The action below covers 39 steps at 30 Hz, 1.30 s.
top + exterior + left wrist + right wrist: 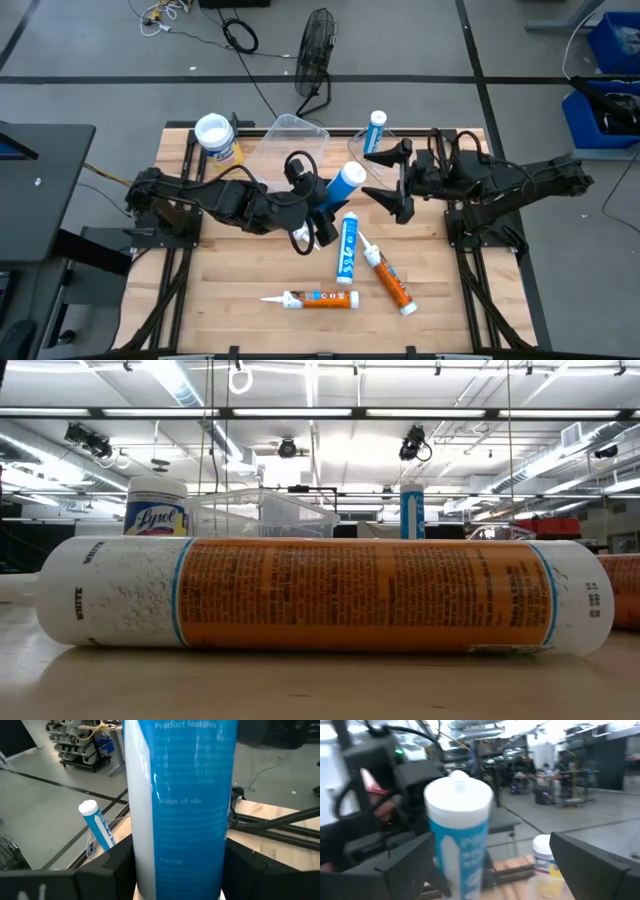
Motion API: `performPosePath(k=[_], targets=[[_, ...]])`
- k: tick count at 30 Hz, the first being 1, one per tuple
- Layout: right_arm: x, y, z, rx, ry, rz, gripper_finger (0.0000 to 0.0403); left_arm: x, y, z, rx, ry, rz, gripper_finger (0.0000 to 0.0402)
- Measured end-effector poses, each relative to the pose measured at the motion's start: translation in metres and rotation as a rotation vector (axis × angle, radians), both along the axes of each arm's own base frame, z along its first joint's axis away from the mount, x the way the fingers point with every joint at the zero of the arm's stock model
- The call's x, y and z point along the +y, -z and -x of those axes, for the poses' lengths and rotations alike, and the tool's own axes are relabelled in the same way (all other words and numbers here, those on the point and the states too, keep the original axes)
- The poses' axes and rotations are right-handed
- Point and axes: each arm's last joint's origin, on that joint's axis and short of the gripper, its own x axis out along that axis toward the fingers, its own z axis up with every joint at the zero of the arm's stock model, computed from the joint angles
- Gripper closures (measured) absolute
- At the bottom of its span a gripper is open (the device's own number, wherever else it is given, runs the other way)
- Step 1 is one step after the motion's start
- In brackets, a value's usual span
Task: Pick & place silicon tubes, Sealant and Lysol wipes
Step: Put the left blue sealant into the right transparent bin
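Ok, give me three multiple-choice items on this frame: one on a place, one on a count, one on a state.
1. Where do the Lysol wipes stand? A) on a shelf B) on the table beside the clear bin C) on the floor
2. Orange tubes lying on the table? A) one B) two C) four
3. The left tool is A) open B) shut on the blue tube C) unseen
Answers: B, it stands outside the bin; B, two lie there; B, fingers clamp it, right tool open.
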Motion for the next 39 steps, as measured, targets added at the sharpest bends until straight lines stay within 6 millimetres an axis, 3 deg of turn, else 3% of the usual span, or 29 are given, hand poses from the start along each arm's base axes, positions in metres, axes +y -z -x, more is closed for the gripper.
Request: performPosePath(k=[5,29,34,39], targets=[[-0.002,-0.001,-0.004,-0.024,-0.114,-0.071,0.0004,0.001,-0.002,-0.002,-0.016,0.027,0.012,0.0185],[-0.008,0.002,-0.043,-0.225,-0.255,-0.137,0.0004,0.017,-0.009,-0.012,-0.077,0.203,0.077,0.0184],[-0.009,0.003,-0.045,-0.228,-0.256,-0.135,0.0029,0.017,-0.01,-0.012,-0.075,0.208,0.063,0.0184],[-0.009,0.001,-0.044,-0.246,-0.255,-0.126,0.0086,0.017,-0.01,-0.012,-0.072,0.212,0.056,0.0184]])
